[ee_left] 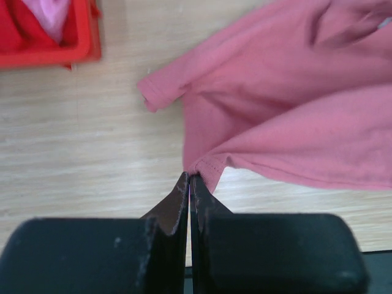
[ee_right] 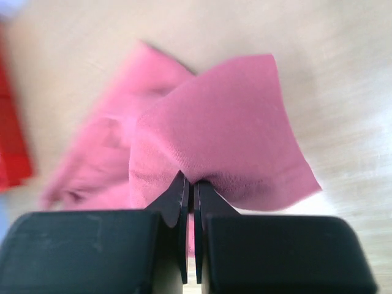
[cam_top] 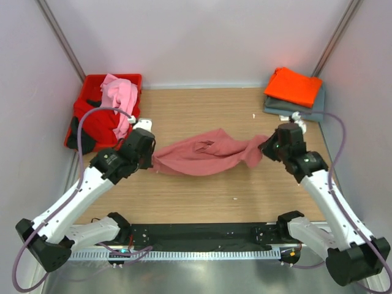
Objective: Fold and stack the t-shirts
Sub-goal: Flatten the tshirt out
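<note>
Top external view puts the dusty salmon-pink cloth t-shirt (cam_top: 205, 156) in the middle of the tabletop (cam_top: 202, 110), bunched and strung crosswise between the two arms. The left end effector (cam_top: 150, 163) is clenched on a hem corner at the shirt's left end. The right end effector (cam_top: 264, 147) is clamped on a bunched fold at its right end. Both wrist views show the cloth pinched at the fingertips.

The step in hand looks like opening this shirt out, with no fold made yet. The next move calls for drawing the held ends apart and laying the cloth flat before folding.

Bare wood lies on both the far and near sides of the shirt. A red plastic crate (cam_top: 92, 78) of loose shirts sits at the far left corner. A folded orange t-shirt (cam_top: 294, 84) lies on a folded grey-blue t-shirt (cam_top: 293, 107) in the far right corner, near the right end effector, so a pull that way has less room.
</note>
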